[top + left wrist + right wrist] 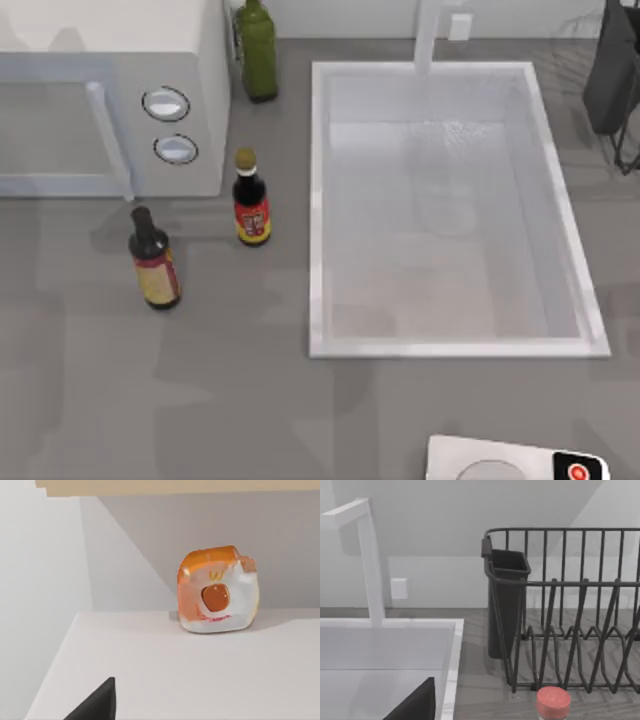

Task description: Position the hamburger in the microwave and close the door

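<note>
Left gripper [95,706] is just a dark sliver at the edge of its wrist view, so I can't tell how far open it is or whether it's holding anything. One hamburger [218,589], a small orange bun in a clear whitish wrapper, sits apart from it on a flat white surface against a pale wall. I honestly can't tell if that's inside the big white boxy microwave [205,90].

The microwave has two round silver dials [166,103]. Its grey-windowed door [50,130] looks flush beside them.

Three bottles stand near the microwave: one green glass bottle [256,50] beside it and two dark sauce bottles [251,200] in front.

Right gripper [415,706] is well away from the microwave. Same deal, can't tell.
</note>
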Controlling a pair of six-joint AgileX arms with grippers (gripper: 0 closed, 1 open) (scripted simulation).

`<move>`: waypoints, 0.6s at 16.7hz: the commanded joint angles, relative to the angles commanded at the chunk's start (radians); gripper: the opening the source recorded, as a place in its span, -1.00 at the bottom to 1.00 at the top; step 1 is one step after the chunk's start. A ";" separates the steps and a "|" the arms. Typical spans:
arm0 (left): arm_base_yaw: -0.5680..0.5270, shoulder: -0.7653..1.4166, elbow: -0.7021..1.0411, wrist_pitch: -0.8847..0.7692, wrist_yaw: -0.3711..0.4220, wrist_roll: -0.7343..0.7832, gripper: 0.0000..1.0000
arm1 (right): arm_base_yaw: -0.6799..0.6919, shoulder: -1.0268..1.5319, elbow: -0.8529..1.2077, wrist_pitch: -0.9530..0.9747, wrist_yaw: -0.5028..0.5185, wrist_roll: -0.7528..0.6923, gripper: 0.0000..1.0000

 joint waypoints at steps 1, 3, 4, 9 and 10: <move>0.000 -0.019 0.025 -0.044 -0.001 0.000 1.00 | 0.000 0.000 0.000 0.000 0.000 0.000 1.00; -0.001 -0.053 0.070 -0.123 -0.001 0.000 1.00 | 0.000 0.000 0.000 0.000 0.000 0.000 1.00; -0.001 -0.068 0.089 -0.156 -0.002 0.000 1.00 | 0.000 0.000 0.000 0.000 0.000 0.000 1.00; -0.001 -0.090 0.117 -0.207 -0.002 0.000 1.00 | 0.000 0.000 0.000 0.000 0.000 0.000 1.00; 0.000 -0.086 0.115 -0.204 -0.002 0.000 1.00 | 0.000 0.000 0.000 0.000 0.000 0.000 1.00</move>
